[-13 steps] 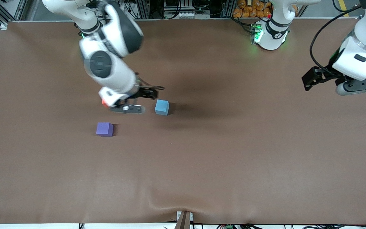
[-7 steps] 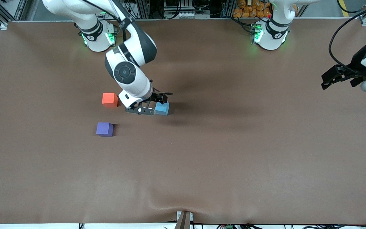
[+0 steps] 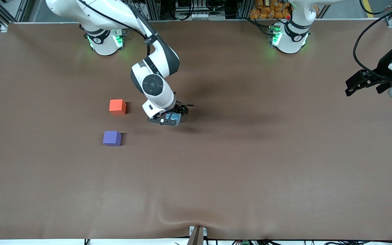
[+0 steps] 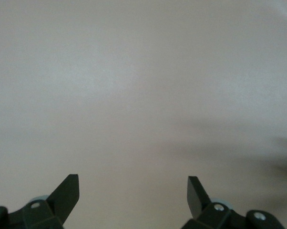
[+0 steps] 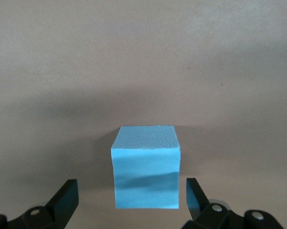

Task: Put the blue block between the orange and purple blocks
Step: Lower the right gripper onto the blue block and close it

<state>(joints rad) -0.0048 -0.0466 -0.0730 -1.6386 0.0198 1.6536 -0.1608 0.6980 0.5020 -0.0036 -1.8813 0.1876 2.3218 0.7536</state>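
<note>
A wide brown surface (image 3: pixel 250 170) with a smooth matte cover carries three small matte cubes of equal size. The right arm reaches down from its base to the middle of the surface, and the right gripper (image 3: pixel 170 119) sits low over the blue block (image 3: pixel 173 116). In the right wrist view its two dark fingers (image 5: pixel 67 198) stand spread wide on either side of the blue block (image 5: pixel 146 167), with a gap on each side and no contact, so nothing is held. The block rests flat on the surface, one face square to the wrist camera; being a cube, it has no long axis. Its side face looks finely pebbled, its top smoother.

The orange block (image 3: pixel 117 106) and the purple block (image 3: pixel 111 138) lie toward the right arm's end of the surface, the purple one nearer the front camera, with open space between them.

The left arm waits; the left gripper (image 3: pixel 364 83) hangs over its own end of the surface, fingers (image 4: pixel 67 193) wide apart and empty.
</note>
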